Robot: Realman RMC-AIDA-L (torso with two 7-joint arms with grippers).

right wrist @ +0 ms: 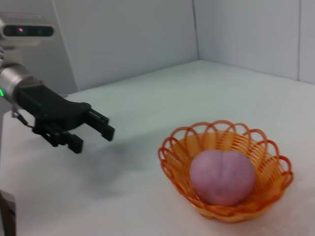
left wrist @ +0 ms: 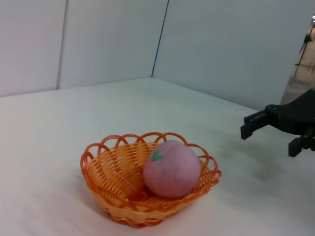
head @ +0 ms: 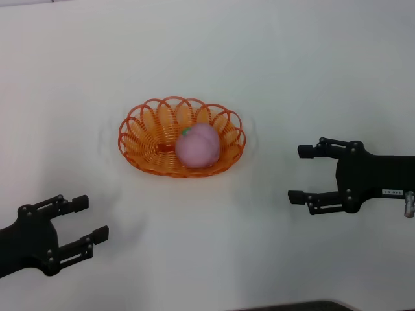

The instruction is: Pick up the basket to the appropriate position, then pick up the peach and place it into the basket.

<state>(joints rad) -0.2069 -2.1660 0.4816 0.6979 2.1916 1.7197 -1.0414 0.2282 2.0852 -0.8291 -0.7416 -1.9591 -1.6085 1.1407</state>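
Observation:
The orange openwork basket (head: 150,136) sits on the white table, in the middle of the head view. The pink peach (head: 197,145) with a green leaf lies inside it, toward its right side. The basket (left wrist: 110,182) and peach (left wrist: 171,168) also show in the left wrist view, and the basket (right wrist: 266,152) and peach (right wrist: 222,177) in the right wrist view. My left gripper (head: 89,219) is open and empty at the near left, apart from the basket. My right gripper (head: 299,173) is open and empty to the right of the basket.
The white table (head: 207,52) spreads all around the basket. Pale walls stand behind it in the wrist views. The table's dark front edge (head: 298,306) shows at the bottom of the head view.

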